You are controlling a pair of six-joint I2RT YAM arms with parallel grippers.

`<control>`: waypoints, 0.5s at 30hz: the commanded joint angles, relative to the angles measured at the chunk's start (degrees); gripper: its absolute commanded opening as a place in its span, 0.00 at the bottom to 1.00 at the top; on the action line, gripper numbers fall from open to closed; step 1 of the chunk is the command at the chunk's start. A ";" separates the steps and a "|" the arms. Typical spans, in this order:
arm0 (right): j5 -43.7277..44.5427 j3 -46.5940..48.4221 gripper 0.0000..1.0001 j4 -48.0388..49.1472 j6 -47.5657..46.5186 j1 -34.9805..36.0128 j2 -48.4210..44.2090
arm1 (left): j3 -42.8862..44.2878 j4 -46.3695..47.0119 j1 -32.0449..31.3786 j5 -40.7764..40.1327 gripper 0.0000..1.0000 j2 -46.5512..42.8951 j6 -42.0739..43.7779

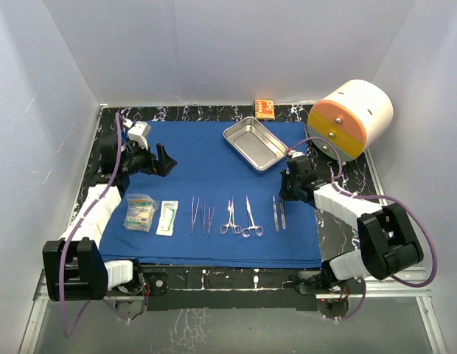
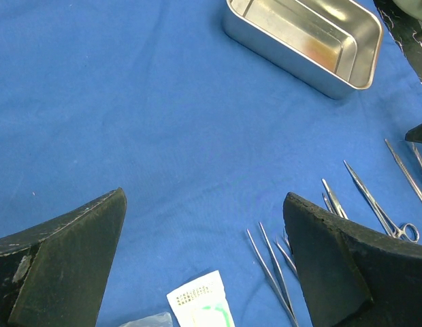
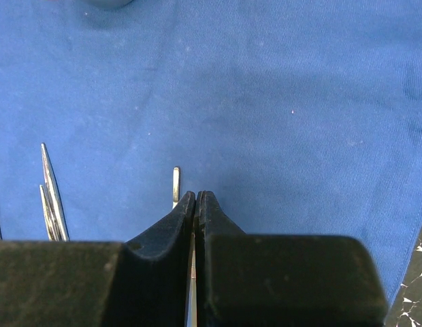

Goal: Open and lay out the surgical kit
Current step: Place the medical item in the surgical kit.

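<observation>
Toward the surface's left edge, the left gripper (image 1: 165,161) hangs wide open over the blue cloth (image 1: 214,169). Along the cloth's near edge lie two packets (image 1: 139,212), thin forceps (image 1: 194,215), ringed clamps (image 1: 241,220) and a last pair of scalpel handles. The steel tray (image 1: 256,142) sits empty near the far edge. The right gripper (image 3: 195,195) is closed just over that last pair; contact is unclear.

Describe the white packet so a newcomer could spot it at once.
Start at the blue cloth. In the row of items near its front edge, the white packet is second from the left, between the clear packet and the thin forceps. It alone is flat white with green print.
</observation>
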 commanded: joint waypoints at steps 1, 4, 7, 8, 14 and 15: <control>1.31 -0.67 0.00 2.60 0.70 -0.15 0.09 | -0.52 1.38 0.43 0.30 0.99 -0.48 0.93; 1.11 -0.98 0.00 2.68 0.82 -0.20 0.64 | -0.44 1.22 0.45 0.30 0.98 -0.49 0.93; 1.10 -1.11 0.00 2.66 0.83 -0.15 1.23 | -0.26 1.12 0.40 0.22 0.99 -0.46 0.93; 0.98 -1.00 0.00 2.59 0.86 -0.19 1.47 | -0.27 1.12 0.44 0.19 0.99 -0.49 0.93; 0.94 -0.98 0.00 2.83 0.87 -0.15 2.05 | -0.67 1.31 0.44 0.20 0.99 -1.00 1.02; 0.94 -1.01 0.00 2.88 0.85 -0.19 2.08 | -0.74 1.30 0.39 0.27 0.98 -1.00 1.00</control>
